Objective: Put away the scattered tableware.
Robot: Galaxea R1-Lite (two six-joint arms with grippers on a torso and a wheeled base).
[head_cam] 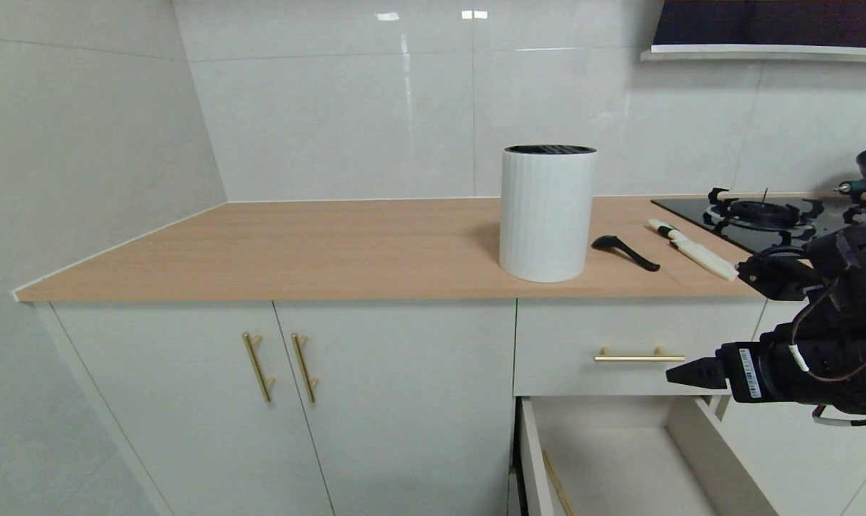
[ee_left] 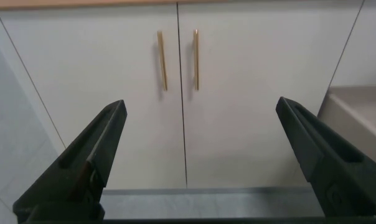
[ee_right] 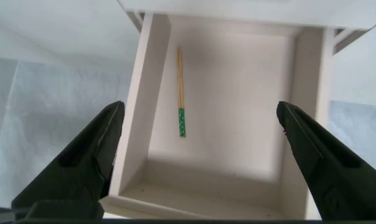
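Note:
On the wooden counter [head_cam: 332, 247] stands a white ribbed utensil holder [head_cam: 547, 213] with a black slotted top. To its right lie a black utensil [head_cam: 625, 252] and a white-handled knife [head_cam: 693, 249]. Below them a drawer [head_cam: 537, 459] is pulled out, with chopsticks [head_cam: 553, 481] along its left side. My right gripper [head_cam: 684, 373] hangs above the open drawer [ee_right: 138, 124]; it [ee_right: 199, 109] is open and empty, and the green-tipped chopsticks [ee_right: 180, 93] lie beneath it. My left gripper [ee_left: 200, 102] is open and empty, low in front of the cabinet doors [ee_left: 175, 93].
A black gas hob [head_cam: 763, 215] sits at the counter's right end, just past the knife. A shut drawer with a gold handle [head_cam: 639, 355] is above the open one. Two doors with gold handles [head_cam: 282, 365] fill the cabinet's left side. Tiled walls close the back and left.

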